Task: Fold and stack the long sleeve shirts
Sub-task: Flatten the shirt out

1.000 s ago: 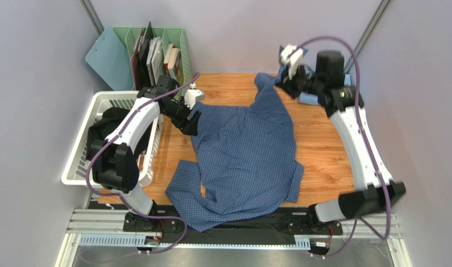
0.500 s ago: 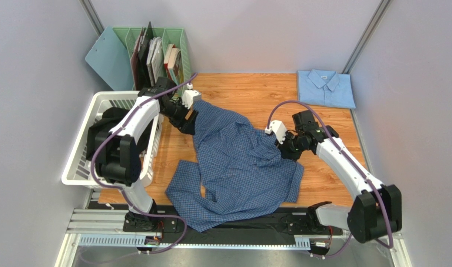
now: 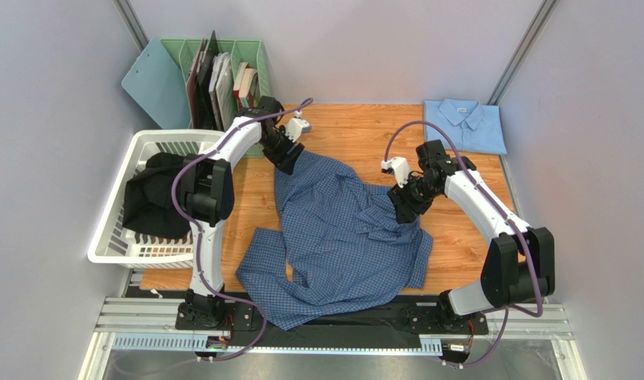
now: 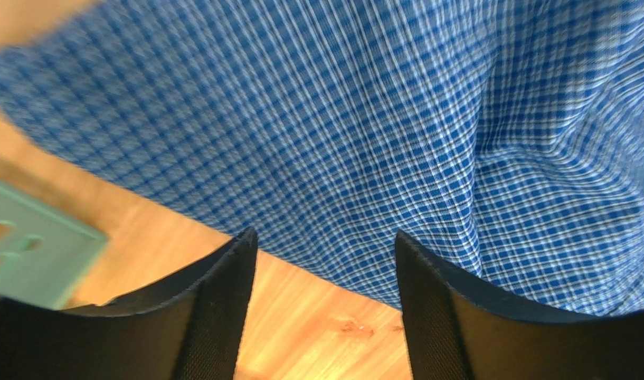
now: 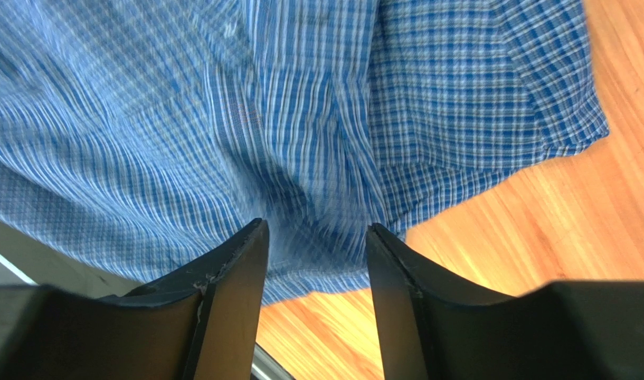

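While checked shirt (image 3: 345, 237) overhangs near table (image 3: 357, 131) edge, left end effector (image 3: 289, 164), right end effector (image 3: 402, 210) gape empty.

Top external: looked steeply down from above and behind the arm bases, which sat at 6 o'clock; far off, it took in the whole wooden table (image 3: 357, 127).
Left wrist: sat just behind the left gripper (image 4: 325, 237) and faced down, very near the checked shirt (image 4: 381, 119); a green file rack (image 4: 24, 237) corner showed at 8 o'clock.
Right wrist: sat just behind the right gripper (image 5: 317, 229) and faced down, equally near the cloth; bare wood showed at 4 o'clock.
Shared: all three views held the shirt and the table wood. In the top view, the left wrist's patch lay at the shirt's 11 o'clock edge and the right wrist's at 2 o'clock.
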`<state>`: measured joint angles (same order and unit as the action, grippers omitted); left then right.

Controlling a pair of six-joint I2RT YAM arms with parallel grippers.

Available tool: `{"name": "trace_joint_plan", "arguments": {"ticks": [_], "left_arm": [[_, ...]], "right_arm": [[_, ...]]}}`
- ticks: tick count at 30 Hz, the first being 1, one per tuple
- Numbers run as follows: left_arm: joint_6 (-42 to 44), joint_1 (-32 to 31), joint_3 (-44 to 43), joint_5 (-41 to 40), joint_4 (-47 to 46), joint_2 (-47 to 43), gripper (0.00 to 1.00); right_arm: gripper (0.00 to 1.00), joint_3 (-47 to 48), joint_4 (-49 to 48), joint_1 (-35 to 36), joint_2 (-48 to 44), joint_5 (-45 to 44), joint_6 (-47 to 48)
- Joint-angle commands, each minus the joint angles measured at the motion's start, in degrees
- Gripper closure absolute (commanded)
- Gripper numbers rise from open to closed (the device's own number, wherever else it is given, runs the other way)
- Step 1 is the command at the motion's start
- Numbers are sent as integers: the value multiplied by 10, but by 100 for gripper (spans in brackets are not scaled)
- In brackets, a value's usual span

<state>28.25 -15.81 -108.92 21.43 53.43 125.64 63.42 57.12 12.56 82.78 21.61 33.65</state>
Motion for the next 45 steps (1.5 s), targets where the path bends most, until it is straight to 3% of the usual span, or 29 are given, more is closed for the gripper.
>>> {"name": "trace_joint_plan", "arguments": {"ticks": [1,8,13,18,21,22,25,33,40,45], "left_arm": [[16,-19,40,-40,34,-3,35],[10,-33,178,-52,25,-60,51],[6,-48,234,-46,73,-90,63],[26,-27,301,-12,91,-178,66],[22,17,249,11,94,-209,60],[26,28,230,24,94,-211,49],[38,43,164,35,89,-202,32],[11,45,45,25,74,-117,30],[-3,54,23,60,45,-84,10],[27,69,-7,61,51,-52,9]], "right_arm": [[46,28,-25,-3,86,7,-124],[48,8,-21,-28,137,27,-164],[55,10,-30,-38,175,-63,-142],[59,68,-27,-75,188,-110,-120],[60,106,-3,-86,172,-80,-115],[59,113,5,-88,167,-68,-115],[57,110,8,-91,143,-15,-129],[63,100,-2,-102,186,-7,-205],[57,79,-50,-119,214,20,-235],[58,95,-74,-119,245,66,-267]]}}
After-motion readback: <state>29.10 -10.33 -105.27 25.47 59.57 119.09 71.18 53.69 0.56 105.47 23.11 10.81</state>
